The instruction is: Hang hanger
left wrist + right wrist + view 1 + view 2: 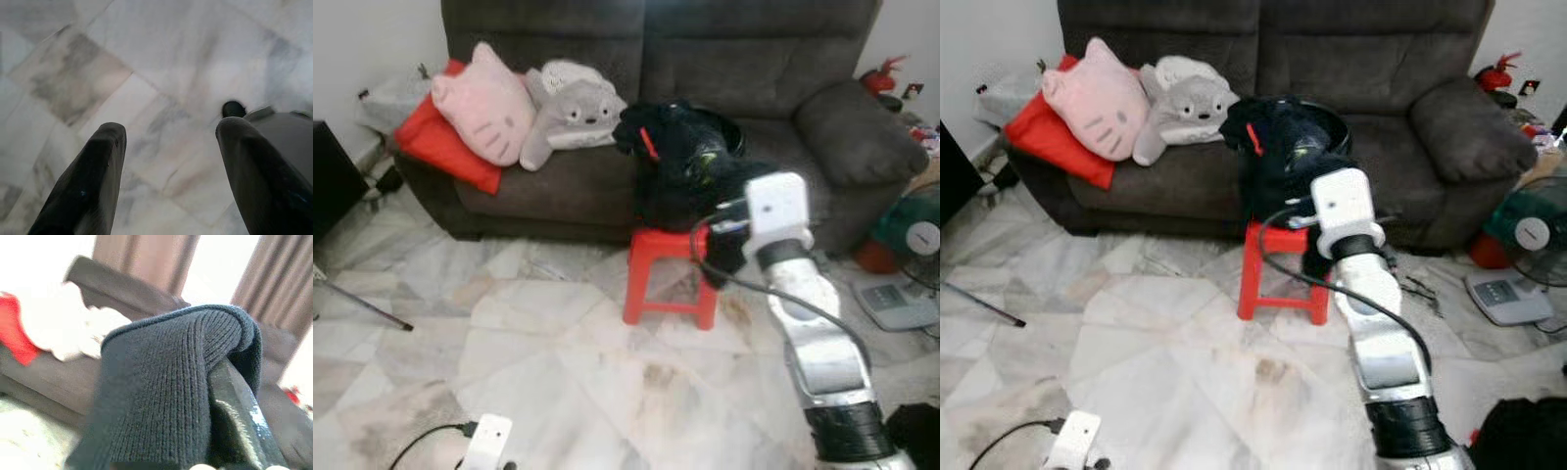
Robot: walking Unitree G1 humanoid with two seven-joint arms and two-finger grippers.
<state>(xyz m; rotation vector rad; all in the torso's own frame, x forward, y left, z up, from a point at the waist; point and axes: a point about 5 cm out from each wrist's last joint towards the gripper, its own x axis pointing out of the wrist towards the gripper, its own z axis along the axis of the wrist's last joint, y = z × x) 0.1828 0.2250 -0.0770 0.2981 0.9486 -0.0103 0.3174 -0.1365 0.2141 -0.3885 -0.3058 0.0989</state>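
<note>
A: Item one, seating?

B: Dark grey sofa (pixel 724 59) against the wall. On its left end, a red cushion (pixel 435 147), a pink cat pillow (pixel 484 103) and a grey plush toy (pixel 573 113), all leaning together.

A: Item two, in front of the sofa?

B: Red plastic stool (pixel 656 279) on the marble floor (pixel 538 372), touching or just beside the sofa's front edge. A heap of dark clothing (pixel 680 162) sits in a black bucket on it and spills back against the seat. A short red strip (pixel 649 143) shows in the heap; whether that is the hanger, I cannot tell.

A: Item three, right gripper?

B: Right gripper (pixel 220 396), arm stretched forward to the stool's right side. The wrist view shows a dark ribbed knit sweater (pixel 166 396) folded over one black finger (pixel 239 411) and pinched there. So it is closed on the garment.

A: Item four, left gripper?

B: Left gripper (pixel 168 171), pointing down at the floor tiles, both fingers spread wide apart, holding nothing.

A: Remaining lots?

B: A fan (pixel 915 235) and a white scale (pixel 896 299) at the right; the left gripper's white housing with a black cable near the bottom left.
</note>
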